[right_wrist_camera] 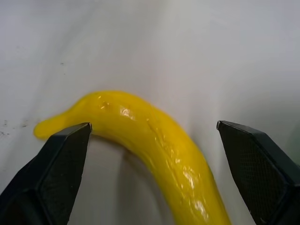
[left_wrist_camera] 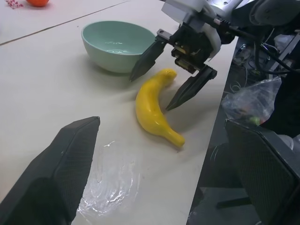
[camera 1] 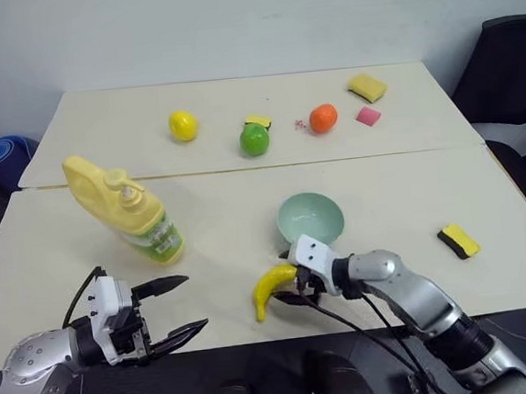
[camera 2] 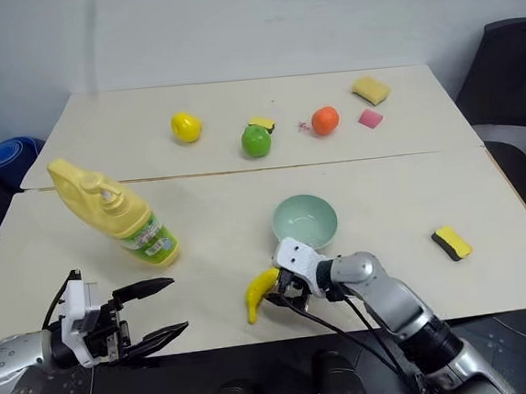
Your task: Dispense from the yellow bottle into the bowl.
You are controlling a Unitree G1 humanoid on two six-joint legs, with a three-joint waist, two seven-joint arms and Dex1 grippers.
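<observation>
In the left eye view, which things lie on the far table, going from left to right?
Yellow lemon → green apple → orange → pink square. The small sponge touching the apple and the yellow sponge above the pink square overlap their neighbours sideways, so they are omitted.

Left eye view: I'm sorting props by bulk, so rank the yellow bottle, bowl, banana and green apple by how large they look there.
1. yellow bottle, clearly largest.
2. bowl and banana: similar extent, the banana nearer the camera, so unranked.
3. green apple, smallest, though it sits farther back, which shrinks it.
</observation>
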